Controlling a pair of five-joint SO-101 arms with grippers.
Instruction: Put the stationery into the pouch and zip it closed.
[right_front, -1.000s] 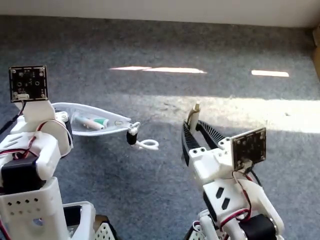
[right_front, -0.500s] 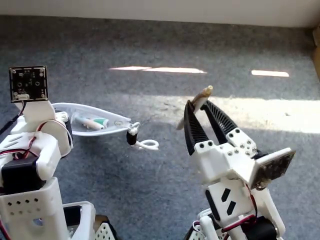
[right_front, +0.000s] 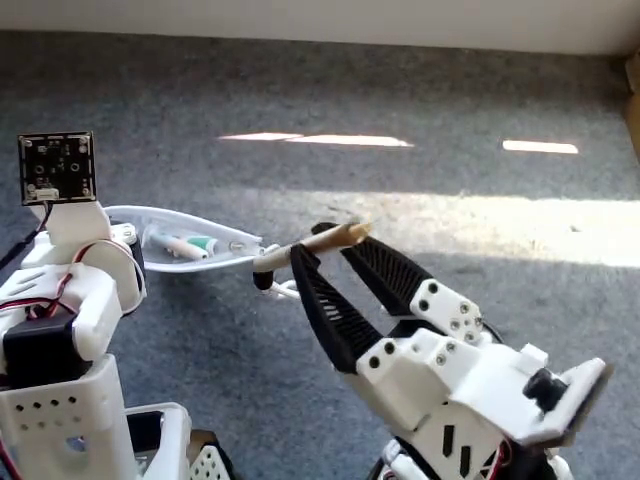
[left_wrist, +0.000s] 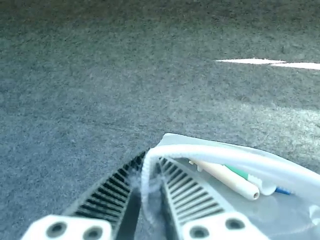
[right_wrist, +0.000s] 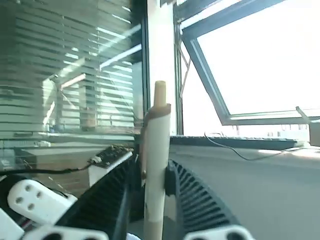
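Observation:
A clear plastic pouch (right_front: 190, 248) lies on the grey carpet at the left, with pens inside (right_front: 185, 244). My left gripper (left_wrist: 150, 187) is shut on the pouch's rim (left_wrist: 215, 152) at its end; a cream pen (left_wrist: 227, 180) and a green one show inside. My right gripper (right_front: 330, 258) is shut on a beige pen (right_front: 305, 245), held tilted above the pouch's zipper end, its lower tip close to the pouch opening. In the right wrist view the pen (right_wrist: 156, 160) stands upright between the black fingers. The zipper pull with a white loop (right_front: 290, 290) lies beside the pouch.
Grey carpet (right_front: 450, 120) spreads all around, with sunlit patches at the middle and right. The left arm's white body (right_front: 60, 320) stands at the near left. A brown object (right_front: 634, 90) shows at the right edge.
The right arm has swung left and tipped over, carrying the beige pen from the middle of the carpet to the pouch's zipper end. The left arm and pouch have stayed still.

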